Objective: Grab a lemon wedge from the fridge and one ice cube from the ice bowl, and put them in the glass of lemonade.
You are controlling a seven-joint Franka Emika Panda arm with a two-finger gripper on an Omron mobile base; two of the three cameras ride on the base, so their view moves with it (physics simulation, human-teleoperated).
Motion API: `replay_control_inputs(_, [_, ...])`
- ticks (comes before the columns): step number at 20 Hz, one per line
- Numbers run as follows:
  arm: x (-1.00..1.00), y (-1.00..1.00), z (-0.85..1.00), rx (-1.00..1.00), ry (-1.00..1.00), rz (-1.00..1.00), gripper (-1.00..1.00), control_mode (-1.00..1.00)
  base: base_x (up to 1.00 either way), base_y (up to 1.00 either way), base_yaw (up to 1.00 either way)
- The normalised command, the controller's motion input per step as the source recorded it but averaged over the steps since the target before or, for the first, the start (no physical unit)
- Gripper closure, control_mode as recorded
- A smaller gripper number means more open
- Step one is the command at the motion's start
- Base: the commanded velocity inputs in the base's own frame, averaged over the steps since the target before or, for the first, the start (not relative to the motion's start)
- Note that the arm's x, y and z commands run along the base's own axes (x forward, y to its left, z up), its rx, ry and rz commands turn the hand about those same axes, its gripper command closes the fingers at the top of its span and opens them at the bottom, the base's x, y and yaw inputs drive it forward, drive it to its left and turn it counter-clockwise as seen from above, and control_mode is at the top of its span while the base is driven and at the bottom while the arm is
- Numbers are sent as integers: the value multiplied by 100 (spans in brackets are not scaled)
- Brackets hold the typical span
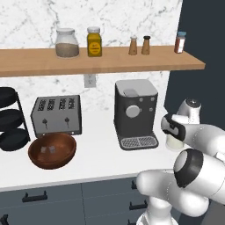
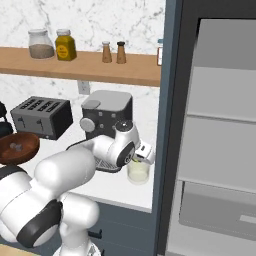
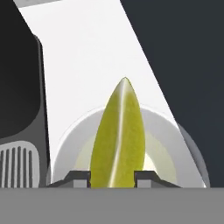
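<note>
The gripper (image 3: 112, 177) is clamped on the lemon wedge (image 3: 118, 140), which stands pinched between the two dark fingertips (image 3: 78, 177) with its pointed end reaching out past them. In the hand view the wedge hangs directly over the round mouth of the glass of lemonade (image 3: 170, 131), whose pale rim rings it on both sides. From the right base view the gripper (image 2: 141, 156) sits just above the glass of lemonade (image 2: 138, 172), a sliver of the lemon wedge (image 2: 138, 160) showing at the rim. The glass stands on the white counter (image 2: 112, 185) close to its right end, just beside the dark panel that borders the fridge (image 2: 220, 125), whose door is open on light grey shelves. The coffee machine (image 2: 105, 117) stands near on the other side, its drip grille (image 3: 17, 166) showing at the edge of the hand view. From the left base view the glass of lemonade (image 1: 172, 143) is half hidden behind the arm. The ice bowl (image 1: 52, 150) lies well apart, in front of the toaster (image 1: 56, 115), with open white counter between it and the coffee machine.
</note>
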Motion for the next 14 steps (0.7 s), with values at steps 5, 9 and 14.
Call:
replay_control_inputs(5, [0, 0, 16, 0, -1, 0, -100, -100, 0, 0, 0])
replay_control_inputs(9, [-2, 0, 56, 0, -6, 0, -100, -100, 0, 0, 0])
replay_control_inputs(14, [-55, 44, 76, -1, -7, 5, -100, -100, 0, 0, 0])
